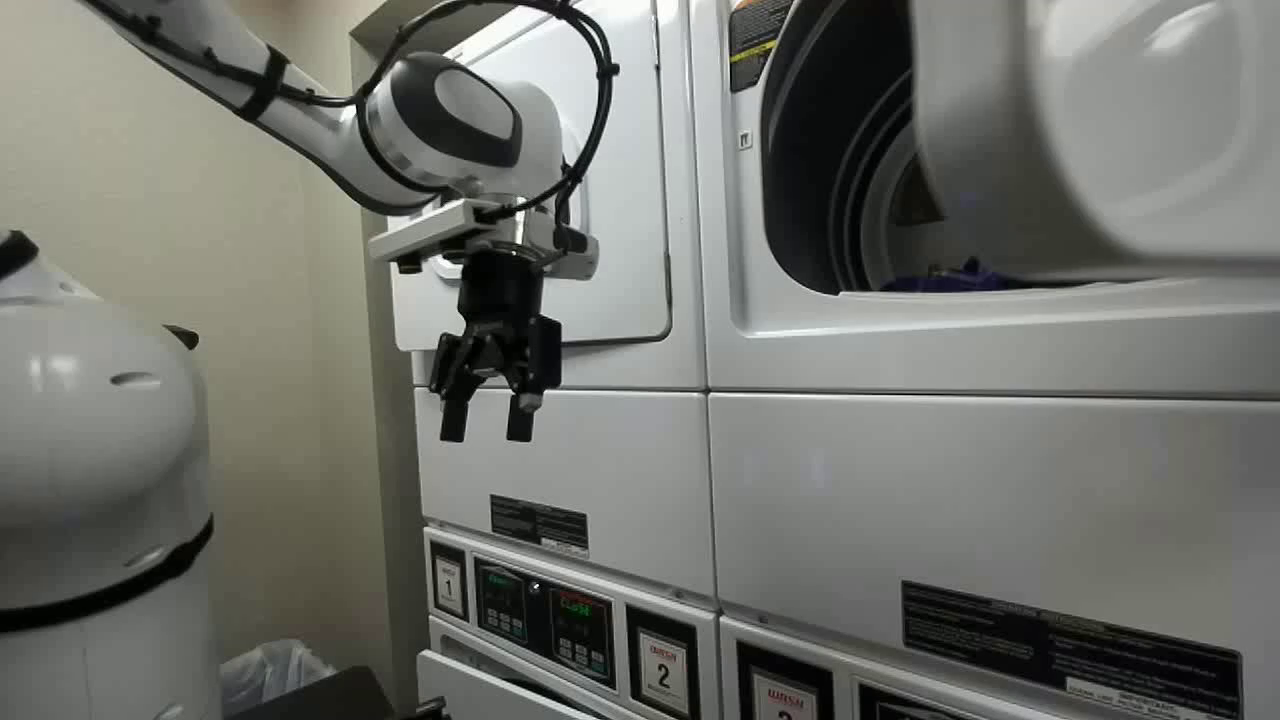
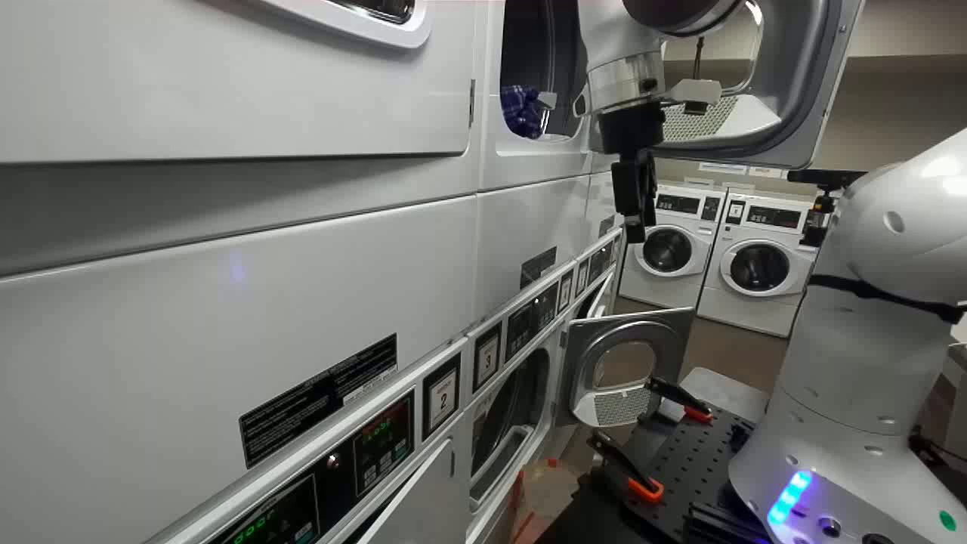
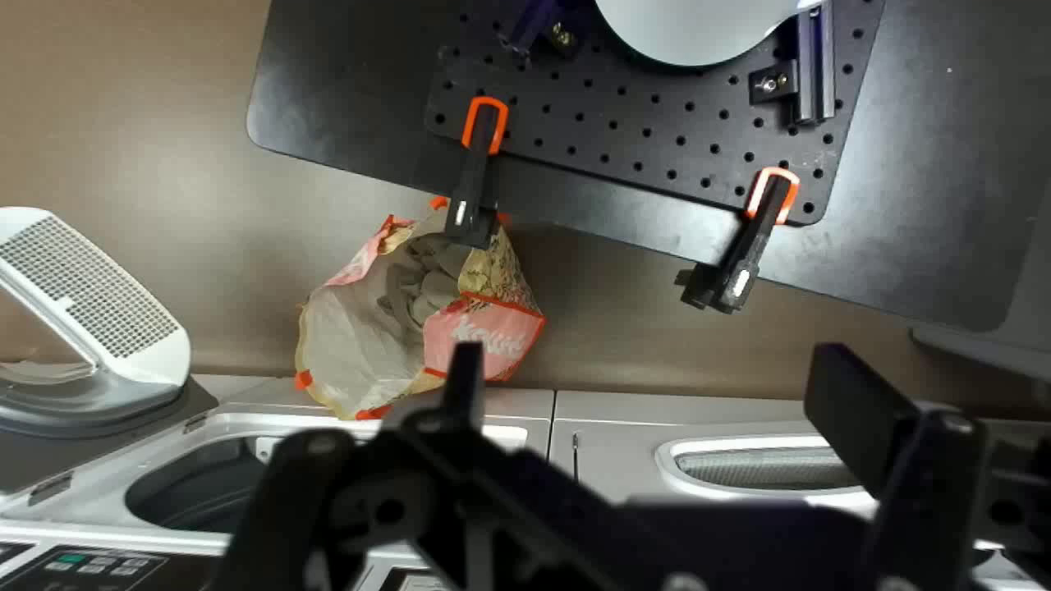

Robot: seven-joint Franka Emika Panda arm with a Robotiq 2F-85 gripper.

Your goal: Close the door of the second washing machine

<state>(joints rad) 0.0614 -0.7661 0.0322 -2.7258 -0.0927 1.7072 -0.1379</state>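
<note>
The second washing machine is the large white unit on the right in an exterior view, with a wide dark drum opening. Its drum also shows behind my arm in an exterior view. Its door stands swung open, covering part of the opening. Its inner side, with a grey-ringed window, faces an exterior view. My gripper points down, open and empty, in front of the neighbouring white unit, apart from the door. It also shows in an exterior view and the wrist view. The wrist view does not show this door.
Blue-purple cloth lies in the drum. Below, another door stands open, and a white door is ajar. A bag sits on the floor beside the black robot table with orange-handled clamps.
</note>
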